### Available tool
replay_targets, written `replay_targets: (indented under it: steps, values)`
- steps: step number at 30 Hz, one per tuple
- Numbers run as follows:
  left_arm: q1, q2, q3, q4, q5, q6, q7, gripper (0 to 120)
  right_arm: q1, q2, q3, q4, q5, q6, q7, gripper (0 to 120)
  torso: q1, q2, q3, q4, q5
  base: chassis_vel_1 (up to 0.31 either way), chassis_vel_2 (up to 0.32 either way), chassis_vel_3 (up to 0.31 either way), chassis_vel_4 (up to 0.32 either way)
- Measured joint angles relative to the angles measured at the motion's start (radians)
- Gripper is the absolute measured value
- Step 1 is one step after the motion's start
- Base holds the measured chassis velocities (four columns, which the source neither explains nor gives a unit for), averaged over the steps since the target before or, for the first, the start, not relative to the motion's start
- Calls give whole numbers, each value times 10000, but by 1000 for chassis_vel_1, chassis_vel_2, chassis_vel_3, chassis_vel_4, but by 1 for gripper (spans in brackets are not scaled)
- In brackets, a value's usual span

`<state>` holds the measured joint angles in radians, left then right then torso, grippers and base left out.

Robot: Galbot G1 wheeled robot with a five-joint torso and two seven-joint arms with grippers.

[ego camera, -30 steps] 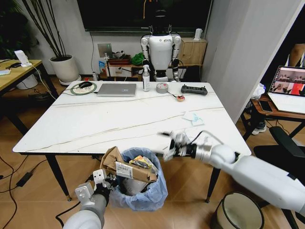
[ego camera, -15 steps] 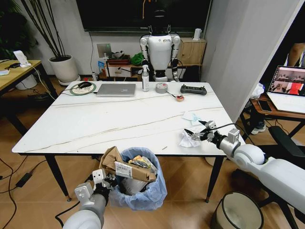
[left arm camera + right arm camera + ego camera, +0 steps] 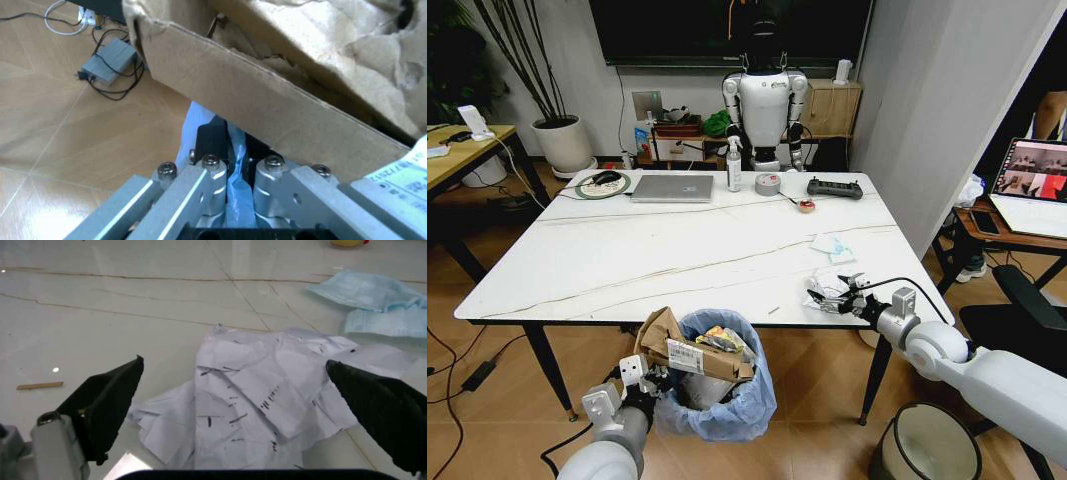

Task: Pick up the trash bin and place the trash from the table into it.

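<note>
At the lower left of the head view, the left gripper [image 3: 639, 374] is clamped on the blue-lined trash bin [image 3: 724, 400], holding it under the table [image 3: 627, 250] edge to receive litter. The right gripper [image 3: 831, 297] spreads wide around the crumpled white paper [image 3: 267, 405] at centre right, ready to close.

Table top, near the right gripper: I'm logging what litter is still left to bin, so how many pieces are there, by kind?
Crumpled white paper: 1
Light-blue tissue: 1
Small wooden sliver: 1
Total: 3
</note>
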<state>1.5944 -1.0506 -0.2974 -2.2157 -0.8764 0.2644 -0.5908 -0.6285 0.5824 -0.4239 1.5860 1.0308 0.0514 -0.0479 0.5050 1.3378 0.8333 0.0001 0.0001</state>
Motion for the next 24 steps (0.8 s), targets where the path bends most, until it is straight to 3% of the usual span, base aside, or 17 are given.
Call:
replay_targets:
  steps: [24]
  values:
    - [-136, 40, 41, 78, -85, -6, -5, 0, -444, 189, 499, -289, -415, 556, -723, 14, 0, 0, 0, -1, 0, 0, 0, 0, 0]
